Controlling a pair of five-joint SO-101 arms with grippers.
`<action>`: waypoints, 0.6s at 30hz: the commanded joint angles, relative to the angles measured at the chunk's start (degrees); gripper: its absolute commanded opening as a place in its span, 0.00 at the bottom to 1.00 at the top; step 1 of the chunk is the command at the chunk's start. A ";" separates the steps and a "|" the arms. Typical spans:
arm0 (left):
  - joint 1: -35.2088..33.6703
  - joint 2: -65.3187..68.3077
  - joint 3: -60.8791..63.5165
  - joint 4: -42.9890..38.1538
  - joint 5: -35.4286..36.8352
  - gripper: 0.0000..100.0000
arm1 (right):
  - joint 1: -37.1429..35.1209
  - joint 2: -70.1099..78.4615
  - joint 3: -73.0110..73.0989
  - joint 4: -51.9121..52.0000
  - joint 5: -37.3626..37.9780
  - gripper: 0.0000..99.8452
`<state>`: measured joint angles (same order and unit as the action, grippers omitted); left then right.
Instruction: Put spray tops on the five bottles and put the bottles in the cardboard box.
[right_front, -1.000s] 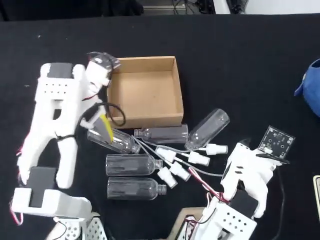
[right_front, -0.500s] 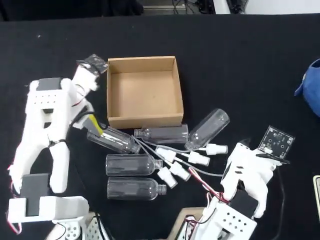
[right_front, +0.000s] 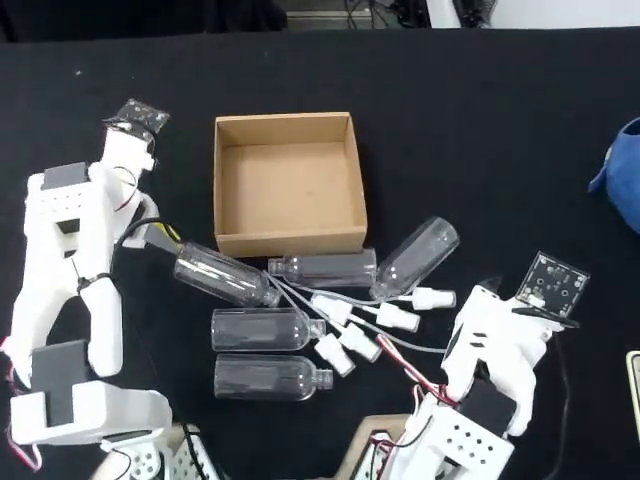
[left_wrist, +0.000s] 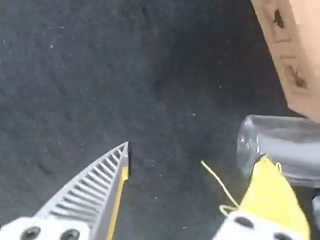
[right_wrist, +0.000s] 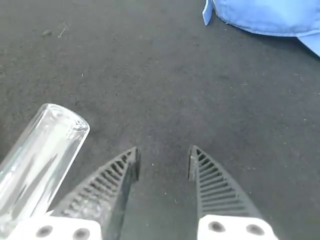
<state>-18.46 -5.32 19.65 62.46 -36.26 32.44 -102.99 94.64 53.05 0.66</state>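
Observation:
Five clear bottles lie uncapped in front of the cardboard box (right_front: 290, 180): one angled (right_front: 225, 275), one by the box wall (right_front: 325, 268), one tilted (right_front: 418, 255), and two side by side (right_front: 262, 328) (right_front: 268, 377). Several white spray tops (right_front: 360, 325) with thin tubes lie loose among them. My left gripper (right_front: 160, 240) (left_wrist: 195, 155) is open just left of the angled bottle's base (left_wrist: 280, 150), holding nothing. My right gripper (right_wrist: 162, 157) is open over bare cloth, with the tilted bottle's base (right_wrist: 47, 145) beside it.
The table is covered in black cloth. A blue cap (right_front: 625, 180) (right_wrist: 265, 15) lies at the right edge. The right arm's white body (right_front: 500, 350) sits at the front right. The box corner (left_wrist: 295, 50) is close to the left gripper.
The left arm has swung left and back, away from the box. Its gripper slid off the angled bottle to the bottle's base end. The right arm has not moved.

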 joint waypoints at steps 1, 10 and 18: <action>1.19 0.18 -4.88 2.64 7.74 0.26 | -0.88 -5.67 -1.98 -1.58 0.00 0.15; 2.15 3.96 -2.86 5.01 21.98 0.26 | -0.88 -5.67 -1.98 -1.58 0.00 0.15; -0.84 4.31 0.13 5.36 24.00 0.26 | -0.88 -5.67 -1.98 -1.58 0.00 0.15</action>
<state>-17.14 -0.84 18.42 67.56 -12.79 32.44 -102.99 94.64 53.05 0.66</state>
